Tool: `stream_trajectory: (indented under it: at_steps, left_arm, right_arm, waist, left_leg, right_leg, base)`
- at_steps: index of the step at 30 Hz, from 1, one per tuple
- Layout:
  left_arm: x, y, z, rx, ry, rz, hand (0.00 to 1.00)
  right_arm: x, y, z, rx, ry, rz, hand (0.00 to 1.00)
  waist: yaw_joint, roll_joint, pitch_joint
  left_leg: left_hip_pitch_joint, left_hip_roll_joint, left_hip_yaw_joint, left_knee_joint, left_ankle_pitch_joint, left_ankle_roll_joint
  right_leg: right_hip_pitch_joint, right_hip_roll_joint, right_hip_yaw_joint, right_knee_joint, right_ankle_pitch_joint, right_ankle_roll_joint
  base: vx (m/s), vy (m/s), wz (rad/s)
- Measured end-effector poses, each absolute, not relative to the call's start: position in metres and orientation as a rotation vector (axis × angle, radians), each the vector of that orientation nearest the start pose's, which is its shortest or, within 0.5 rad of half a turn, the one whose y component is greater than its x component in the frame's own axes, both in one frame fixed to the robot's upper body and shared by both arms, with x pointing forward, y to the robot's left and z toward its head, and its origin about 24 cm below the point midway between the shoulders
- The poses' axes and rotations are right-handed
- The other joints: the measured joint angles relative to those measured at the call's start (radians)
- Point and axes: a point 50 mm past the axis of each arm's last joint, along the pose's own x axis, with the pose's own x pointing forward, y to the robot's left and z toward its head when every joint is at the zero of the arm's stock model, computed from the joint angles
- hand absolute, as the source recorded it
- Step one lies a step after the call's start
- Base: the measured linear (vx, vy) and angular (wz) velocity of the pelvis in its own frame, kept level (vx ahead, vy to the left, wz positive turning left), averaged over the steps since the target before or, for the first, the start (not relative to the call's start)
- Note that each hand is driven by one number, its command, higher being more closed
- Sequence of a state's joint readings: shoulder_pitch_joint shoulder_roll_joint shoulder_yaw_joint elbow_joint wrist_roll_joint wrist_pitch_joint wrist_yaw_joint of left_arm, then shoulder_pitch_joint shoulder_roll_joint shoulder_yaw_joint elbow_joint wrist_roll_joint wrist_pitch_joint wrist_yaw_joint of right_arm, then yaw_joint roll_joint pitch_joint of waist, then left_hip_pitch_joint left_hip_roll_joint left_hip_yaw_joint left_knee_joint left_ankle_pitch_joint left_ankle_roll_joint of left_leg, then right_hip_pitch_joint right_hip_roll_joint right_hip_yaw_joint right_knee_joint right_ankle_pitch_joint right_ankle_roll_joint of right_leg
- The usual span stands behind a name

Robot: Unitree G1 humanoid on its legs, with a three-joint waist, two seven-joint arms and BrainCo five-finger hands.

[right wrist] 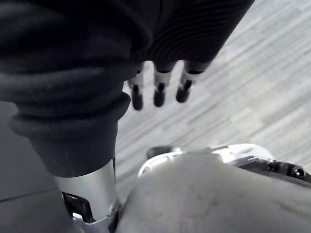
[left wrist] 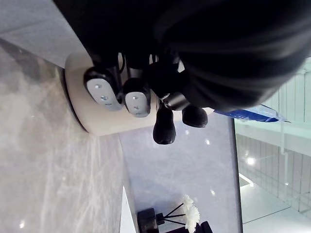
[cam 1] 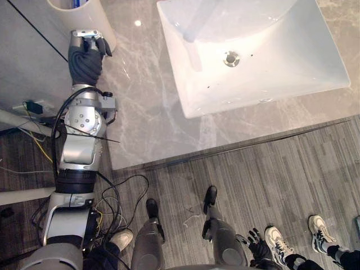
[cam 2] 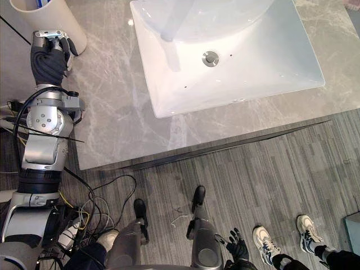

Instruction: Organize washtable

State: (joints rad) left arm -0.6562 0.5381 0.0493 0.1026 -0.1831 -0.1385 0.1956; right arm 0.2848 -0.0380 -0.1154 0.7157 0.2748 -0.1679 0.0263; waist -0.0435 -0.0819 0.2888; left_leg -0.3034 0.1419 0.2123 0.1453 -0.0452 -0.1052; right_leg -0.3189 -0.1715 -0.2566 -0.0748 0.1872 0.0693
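The left hand (cam 1: 85,53) is closed beside the white cup (cam 1: 101,25) (something blue (left wrist: 248,114) is poking out) on the tabletop (cam 1: 140,112), nine o'clock from the sink (cam 1: 253,56). The right hand (right wrist: 158,92) is hanging low, fingers slack.

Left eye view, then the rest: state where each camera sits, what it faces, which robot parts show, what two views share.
Left eye view: on the head, looking down at counter, sink, floor; left hand at the white cup, right hand low.
Right eye view: same scene, slightly offset.
Left wrist view: on the left wrist, looking along that hand at the cup.
Right wrist view: on the right wrist, looking past the open right hand at the floor.
Shared: the cup, in eye and left wrist views.
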Motion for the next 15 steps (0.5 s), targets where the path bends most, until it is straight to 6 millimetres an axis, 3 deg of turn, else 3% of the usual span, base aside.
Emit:
stream_trajectory:
  at_steps: [8, 15]
  left_arm:
    - [0.332, 0.228, 0.286, 0.312, -0.774, 0.204, 1.0]
    - [0.332, 0.228, 0.283, 0.336, -0.769, 0.208, 1.0]
  right_arm:
    - [0.095, -0.195, -0.131, 0.248, 0.759, -0.311, 0.0]
    - [0.094, -0.195, -0.131, 0.244, 0.761, -0.308, 0.0]
  waist:
    - [0.0, -0.006, 0.016]
    - [0.001, -0.007, 0.017]
  left_leg:
    - [-0.037, 0.004, 0.003, 0.032, -0.007, 0.0]
    - [-0.042, 0.006, -0.003, 0.035, -0.008, 0.0]
  right_leg:
    - [-0.019, 0.002, 0.006, -0.019, 0.02, -0.005]
    - [-0.019, 0.004, -0.001, -0.019, 0.02, -0.006]
  base:
    - [0.0, 0.002, -0.01]
    - [0.0, 0.004, 0.01]
